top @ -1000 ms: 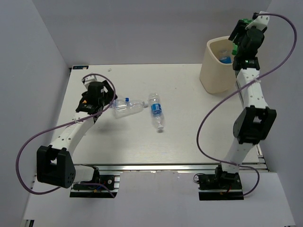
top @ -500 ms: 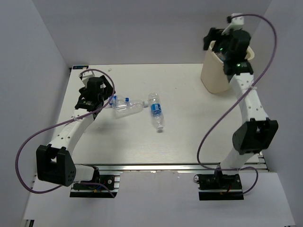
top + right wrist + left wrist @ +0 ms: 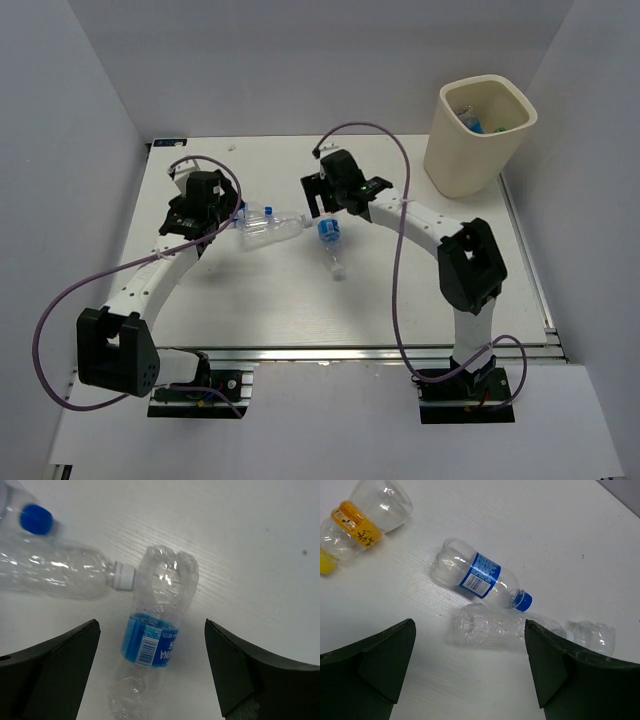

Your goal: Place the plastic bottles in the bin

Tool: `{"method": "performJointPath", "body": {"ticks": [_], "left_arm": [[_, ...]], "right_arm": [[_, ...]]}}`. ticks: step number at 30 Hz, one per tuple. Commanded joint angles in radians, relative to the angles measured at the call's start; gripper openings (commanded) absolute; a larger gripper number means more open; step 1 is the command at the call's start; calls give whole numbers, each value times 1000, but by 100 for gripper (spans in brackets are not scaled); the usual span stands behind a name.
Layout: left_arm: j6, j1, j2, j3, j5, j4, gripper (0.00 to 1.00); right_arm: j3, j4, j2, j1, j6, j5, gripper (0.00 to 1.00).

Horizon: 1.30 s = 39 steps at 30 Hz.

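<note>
Tabletop: bottles left lying. Bin, upper right of the top view, has something blue inside.

Step in hand, as I judge it: the next pick-up.
- Right gripper is open above the blue-label bottle at frame centre.
- Left gripper is open over the clear bottle.

Next I descend and close across the body.

Half a second ago the right arm was at the bin. The bottles are unmoved.
</note>
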Motion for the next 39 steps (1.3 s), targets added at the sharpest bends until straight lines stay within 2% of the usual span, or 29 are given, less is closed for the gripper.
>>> {"method": "performJointPath", "body": {"ticks": [1,8,24,26,27,28,29,32,35,39], "left_arm": [[-33,4,-44,-25,23,-18,98],[-55,4,-32,-67,57,-1,98],[-93,6,-50,-100,45,-26,98],[-93,4,-49,-103,46,-27,98],[-93,6,-47,-102,46,-29,98],[-93,4,-47,-105,45,-27,98],[-93,4,-47,-108,45,-27,98],[-92,4,-44,-111,46,-24,98],[-90,6,-40,-113,51,-18,98],[-89,4,-29,-108,53,-17,98]], "right_arm": [[51,-67,21,5,50,129,89],[-20,-50,97,5,107,-20,89],[-32,-57,177,-50,179,-45,81],[-23,-63,183,-61,188,-52,77],[-22,-61,182,-69,190,-54,67],[-20,-60,179,-74,190,-59,62],[-14,-60,168,-78,185,-57,49],[4,-41,110,-109,132,-28,35],[58,-24,30,-142,69,9,34],[180,6,-53,-272,-26,21,34]]}}
